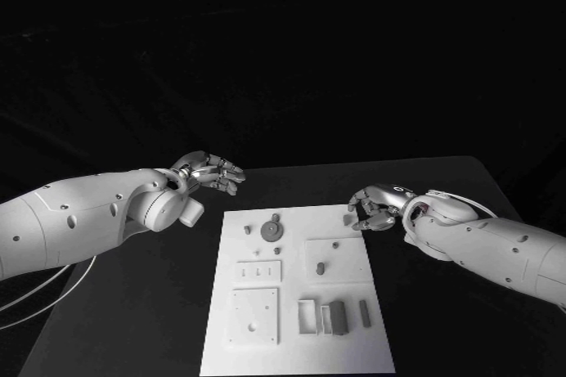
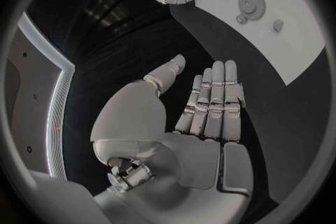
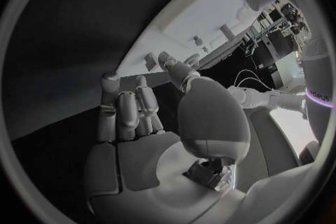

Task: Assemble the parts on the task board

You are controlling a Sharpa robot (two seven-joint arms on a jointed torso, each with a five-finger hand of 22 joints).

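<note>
The white task board [image 1: 298, 299] lies in the middle of the black table [image 1: 448, 311], with its long side running from near to far. On its far part a round gear [image 1: 272, 230] lies flat, with a small peg [image 1: 248, 228] to its left and another small piece [image 1: 278, 249] just near it. More to the right there is a square plate [image 1: 336, 259] with an oval piece [image 1: 320, 268] on it. On the near left part lie two more flat plates [image 1: 255, 315], and on the near right part some upright grey blocks [image 1: 338, 318] stand close together. The left hand [image 1: 210, 172] is over the bare table, beyond the far left corner of the board and apart from it; its fingers are stretched out almost straight, side by side, and it holds nothing. The right hand [image 1: 375, 208] is at the far right corner of the board, its fingers half curled over the edge; a small grey block is seen between them, and I cannot tell if they touch the board.
</note>
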